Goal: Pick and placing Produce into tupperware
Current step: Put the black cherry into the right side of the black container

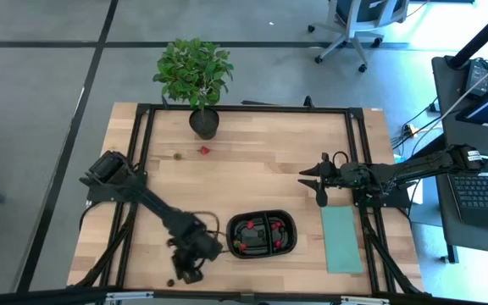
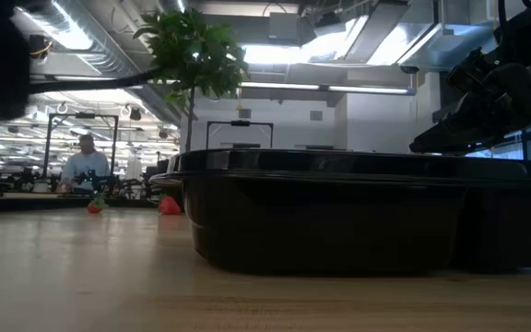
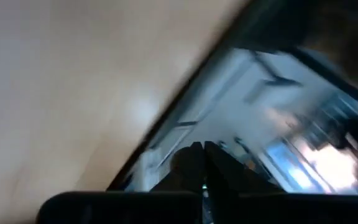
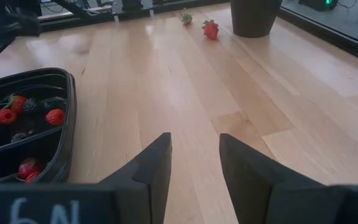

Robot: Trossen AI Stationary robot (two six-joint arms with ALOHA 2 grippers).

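Note:
The black two-compartment tupperware [image 1: 261, 235] stands near the table's front edge. It holds several red and dark berries [image 4: 55, 116]. It takes up much of the low view [image 2: 367, 212]. My left gripper [image 1: 189, 273] is just left of it at the front edge, with its fingers [image 3: 191, 163] together and nothing visible between them. A small dark berry [image 1: 169, 282] lies on the table beside it. My right gripper [image 1: 320, 182] hovers open and empty right of the table's centre, and its fingers show in the right wrist view [image 4: 194, 155]. A red strawberry [image 1: 204, 150] and a small greenish piece [image 1: 177, 156] lie near the pot.
A leafy potted plant [image 1: 203, 119] stands at the far edge. A flat pale teal rectangle [image 1: 341, 240] lies right of the tupperware. A black frame [image 1: 142, 135] runs around the tabletop. A person [image 2: 86, 166] sits far behind the table. Bare wood lies between the pot and the tupperware.

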